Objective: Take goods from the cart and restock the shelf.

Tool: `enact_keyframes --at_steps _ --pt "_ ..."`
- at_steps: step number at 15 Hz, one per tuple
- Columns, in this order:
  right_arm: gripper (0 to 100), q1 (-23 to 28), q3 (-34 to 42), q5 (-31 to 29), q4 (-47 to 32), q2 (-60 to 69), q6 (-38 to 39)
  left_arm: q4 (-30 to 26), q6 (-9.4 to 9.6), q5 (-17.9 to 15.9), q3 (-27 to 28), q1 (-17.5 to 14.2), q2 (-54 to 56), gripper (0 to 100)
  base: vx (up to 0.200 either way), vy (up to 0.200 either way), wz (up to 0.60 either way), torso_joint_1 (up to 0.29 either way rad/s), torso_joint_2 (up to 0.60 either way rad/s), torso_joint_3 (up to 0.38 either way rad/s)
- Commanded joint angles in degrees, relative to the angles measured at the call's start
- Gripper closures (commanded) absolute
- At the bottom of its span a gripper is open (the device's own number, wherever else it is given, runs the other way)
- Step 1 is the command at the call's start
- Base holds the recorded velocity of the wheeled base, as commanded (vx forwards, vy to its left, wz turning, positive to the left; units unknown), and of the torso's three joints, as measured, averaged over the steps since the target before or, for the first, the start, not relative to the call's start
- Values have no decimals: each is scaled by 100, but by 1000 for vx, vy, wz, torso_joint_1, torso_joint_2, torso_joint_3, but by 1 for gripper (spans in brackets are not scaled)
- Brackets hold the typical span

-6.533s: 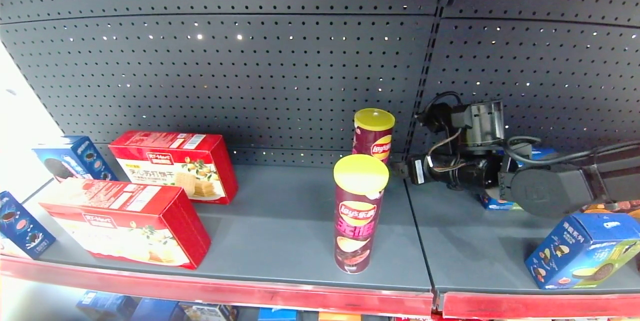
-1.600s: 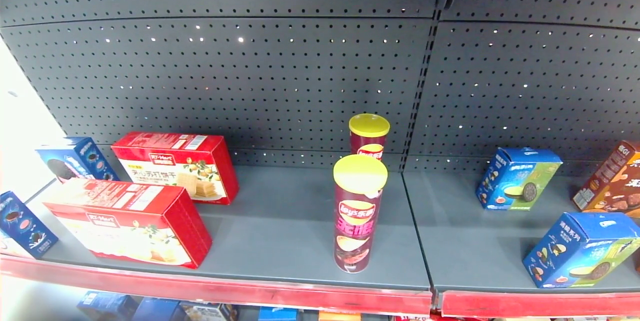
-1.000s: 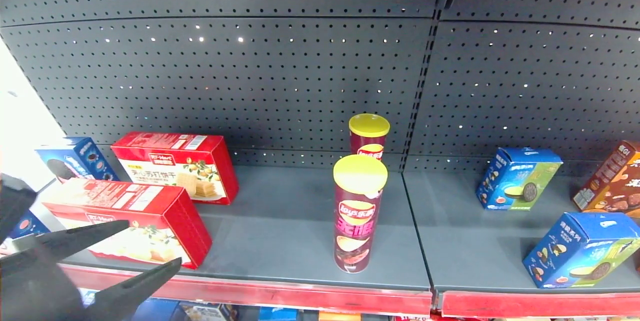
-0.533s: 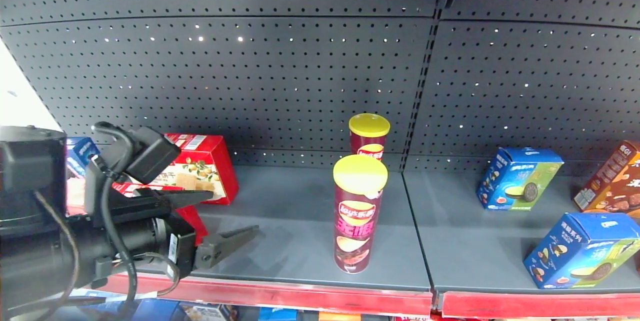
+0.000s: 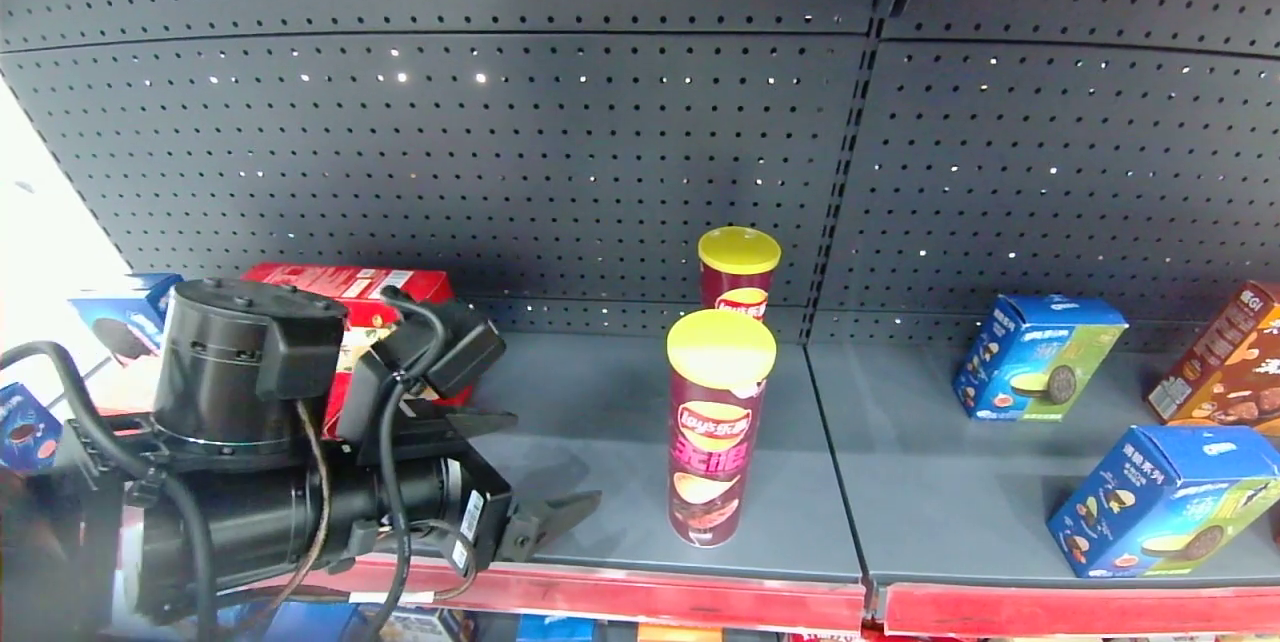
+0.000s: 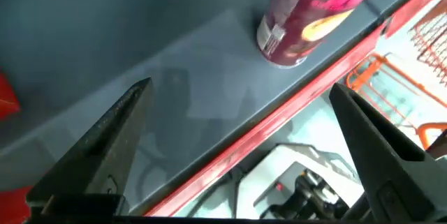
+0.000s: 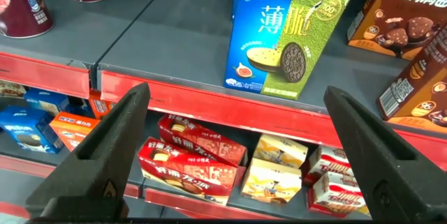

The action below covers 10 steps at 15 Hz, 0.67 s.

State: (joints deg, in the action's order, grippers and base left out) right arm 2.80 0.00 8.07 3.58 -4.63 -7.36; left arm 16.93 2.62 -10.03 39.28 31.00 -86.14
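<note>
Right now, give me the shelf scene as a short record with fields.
left gripper: open, empty, over the shelf front, left of the front can
right gripper: open, empty, low before the front blue box
rear can: upright, behind the front can
red box: partly hidden behind the left arm
right bay: rear blue box, brown box beside it

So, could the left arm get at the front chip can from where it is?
Probably yes. The left gripper is open and level with the front chip can, with only bare shelf between them and nothing blocking the way.
</note>
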Motion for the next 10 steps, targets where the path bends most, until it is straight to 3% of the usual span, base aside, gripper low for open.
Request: enact_keyframes --at_steps 1,3,10 --pt "0 1 0 2 2 -20 -2 -6 10 98 -25 11 -298 0 0 0 0 0 0 0" --pt "0 1 0 2 2 -20 -2 3 2 485 -17 2 -536 0 0 0 0 0 0 0" --pt "0 1 0 -7 2 -20 -2 636 10 537 256 20 -1274 0 0 0 0 0 0 0"
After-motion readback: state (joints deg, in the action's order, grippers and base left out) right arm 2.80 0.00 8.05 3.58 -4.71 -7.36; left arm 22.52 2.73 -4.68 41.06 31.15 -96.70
